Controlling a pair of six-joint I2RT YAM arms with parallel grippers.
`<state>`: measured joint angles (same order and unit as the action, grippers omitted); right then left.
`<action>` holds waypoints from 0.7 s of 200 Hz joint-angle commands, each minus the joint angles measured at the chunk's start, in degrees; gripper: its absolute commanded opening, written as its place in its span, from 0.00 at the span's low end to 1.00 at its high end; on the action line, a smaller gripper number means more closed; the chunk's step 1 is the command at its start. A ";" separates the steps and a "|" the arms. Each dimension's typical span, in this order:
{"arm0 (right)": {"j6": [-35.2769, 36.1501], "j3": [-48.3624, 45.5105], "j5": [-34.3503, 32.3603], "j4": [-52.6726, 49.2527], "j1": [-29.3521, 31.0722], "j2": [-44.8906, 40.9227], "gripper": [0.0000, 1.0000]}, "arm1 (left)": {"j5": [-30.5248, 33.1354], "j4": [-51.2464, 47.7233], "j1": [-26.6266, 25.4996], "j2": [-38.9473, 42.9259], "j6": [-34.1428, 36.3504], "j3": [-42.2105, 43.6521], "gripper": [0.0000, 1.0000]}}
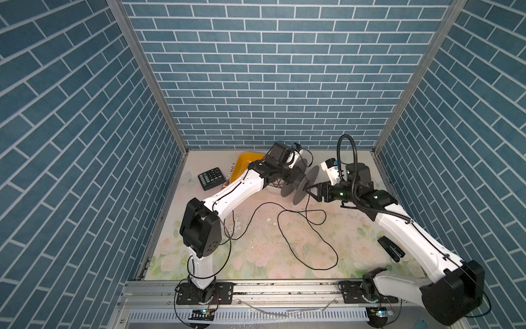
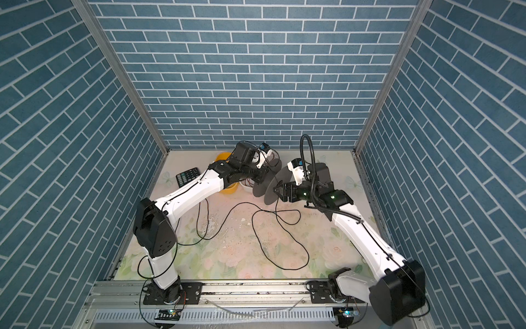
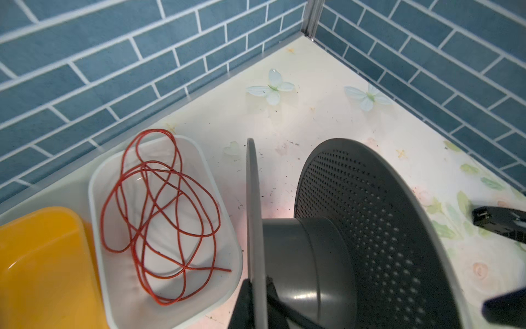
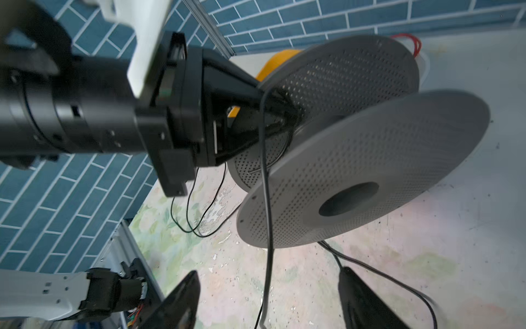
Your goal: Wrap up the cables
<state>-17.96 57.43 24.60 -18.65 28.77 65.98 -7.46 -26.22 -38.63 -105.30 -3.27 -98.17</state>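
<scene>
Grey spool (image 1: 304, 185), rim pinched by left jaws; right jaws spread; black cord (image 4: 267, 199) sprawls on mat (image 1: 227, 256).

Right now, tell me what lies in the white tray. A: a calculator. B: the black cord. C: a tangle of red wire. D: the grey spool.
C: the left wrist view shows loops of red wire lying inside the white tray, beside the yellow bin.
</scene>
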 commanded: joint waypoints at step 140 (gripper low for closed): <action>15.27 -34.40 -22.10 46.76 16.86 -10.20 0.74 | 8.35 -24.69 6.83 20.10 -14.56 -5.13 0.00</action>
<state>-7.35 24.80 4.43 16.97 44.45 54.59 4.21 -51.42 -33.76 -89.27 -15.31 -105.67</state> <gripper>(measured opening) 0.745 0.084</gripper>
